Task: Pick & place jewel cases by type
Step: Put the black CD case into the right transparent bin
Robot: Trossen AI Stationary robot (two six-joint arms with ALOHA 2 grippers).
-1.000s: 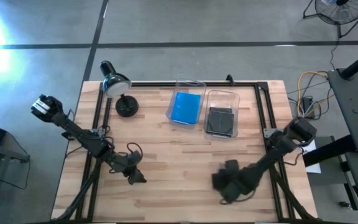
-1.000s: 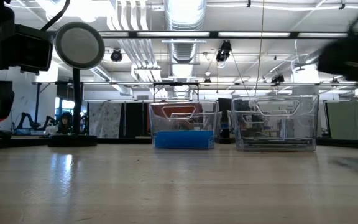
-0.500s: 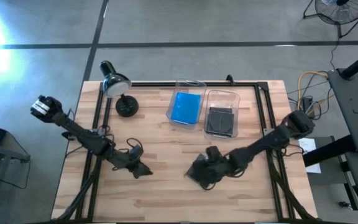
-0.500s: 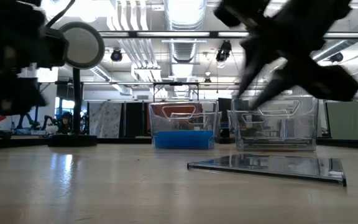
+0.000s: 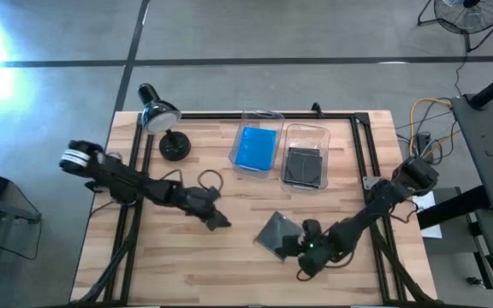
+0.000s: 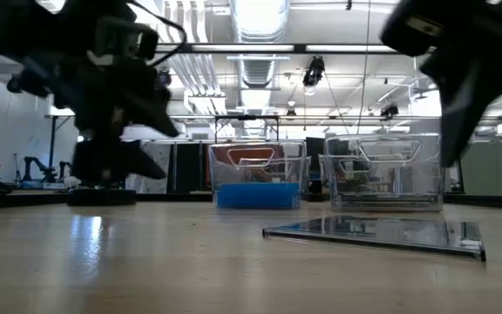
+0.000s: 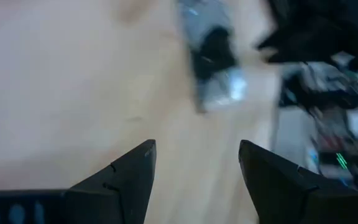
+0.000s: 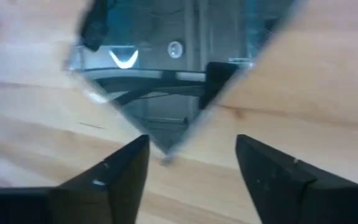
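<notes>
A dark grey case [image 5: 274,233] lay flat on the table [image 5: 229,274], at 6 o'clock from the bins. The right gripper [image 5: 302,253] hovered beside it, released; the left gripper [image 5: 221,221], at its 9 o'clock, was also released.

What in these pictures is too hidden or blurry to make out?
- Number of cases in the blue bin and the grey bin: high view, stacked.
- Left wrist view: motion blur smears the loose grey case.
- Low view: right hand cut off by the edge.
</notes>
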